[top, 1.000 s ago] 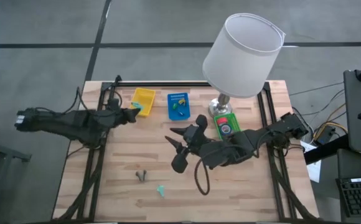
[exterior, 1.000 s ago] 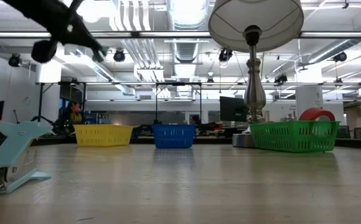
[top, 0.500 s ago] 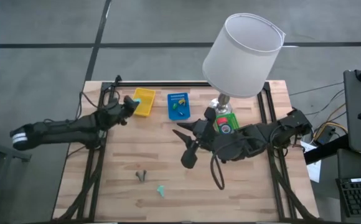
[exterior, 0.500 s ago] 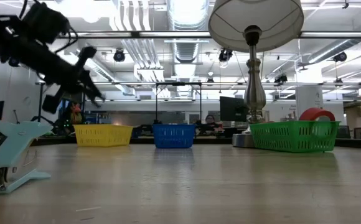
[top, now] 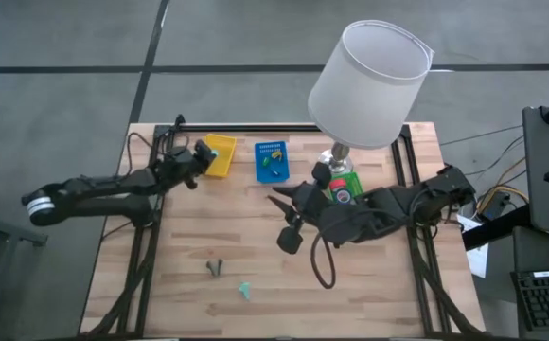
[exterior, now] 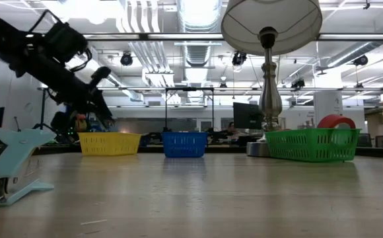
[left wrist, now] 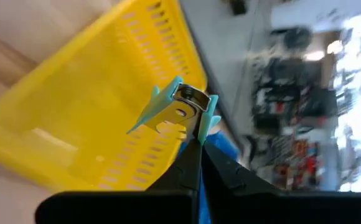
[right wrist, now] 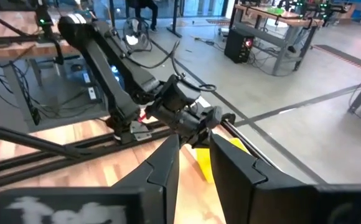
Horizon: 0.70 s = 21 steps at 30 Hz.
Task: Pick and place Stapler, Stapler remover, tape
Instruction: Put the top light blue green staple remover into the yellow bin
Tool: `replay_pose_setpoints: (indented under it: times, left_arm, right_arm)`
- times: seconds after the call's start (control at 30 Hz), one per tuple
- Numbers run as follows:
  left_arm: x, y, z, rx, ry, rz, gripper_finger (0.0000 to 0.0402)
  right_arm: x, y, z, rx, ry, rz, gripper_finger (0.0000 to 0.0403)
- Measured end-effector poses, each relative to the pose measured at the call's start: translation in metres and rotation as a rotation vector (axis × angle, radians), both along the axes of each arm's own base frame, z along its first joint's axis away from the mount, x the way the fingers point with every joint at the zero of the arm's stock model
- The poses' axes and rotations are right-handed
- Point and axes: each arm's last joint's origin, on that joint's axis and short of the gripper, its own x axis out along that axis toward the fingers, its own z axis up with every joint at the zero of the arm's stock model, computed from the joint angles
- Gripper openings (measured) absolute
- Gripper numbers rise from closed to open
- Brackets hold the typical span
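Two dark arms reach in over a wooden table (top: 208, 237) that fills the lower middle of the high view, its pale planks bare across most of the centre and lower half. A white lamp (top: 369, 85) stands at the upper right, its shade overhanging the table's far edge and part of a green basket (top: 344, 187) below it. In that basket lies a red roll of tape (exterior: 335, 121), showing above the rim at the right of the low view. A blue basket (top: 271, 160) and a yellow basket (top: 220, 152) sit side by side near the top edge, just left of centre.

The right gripper (top: 289, 210) hangs over the table's middle, just left of the green basket, its fingers parted and empty. The left gripper (top: 199, 156) is at the yellow basket's left rim, fingers pinched on a teal stapler remover (left wrist: 179, 112), which the left wrist view shows held above the basket's slotted wall.

A teal stapler (top: 244, 288) lies alone near the bottom edge of the table, with open wood all round it; a small dark object (top: 215, 268) lies just up and left of it. No writing can be read on anything.
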Motion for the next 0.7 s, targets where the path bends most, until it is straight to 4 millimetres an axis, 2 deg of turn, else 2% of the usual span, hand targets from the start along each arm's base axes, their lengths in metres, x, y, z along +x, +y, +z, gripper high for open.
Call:
replay_pose_setpoints:
  times: [0.3,0.6,0.7]
  left_arm:
    - [0.019,0.009,-0.004,-0.015,0.112,-0.109,0.0009]
    - [0.021,0.01,-0.016,-0.081,0.198,-0.125,0.001]
    - [0.021,0.01,-0.017,-0.074,0.209,-0.131,0.0025]
  right_arm:
    - [0.003,-0.007,-0.003,-0.005,0.016,-0.022,0.0069]
    - [0.005,-0.015,-0.005,-0.015,0.031,-0.042,0.0074]
    - [0.005,-0.019,-0.003,-0.009,0.024,-0.053,0.0077]
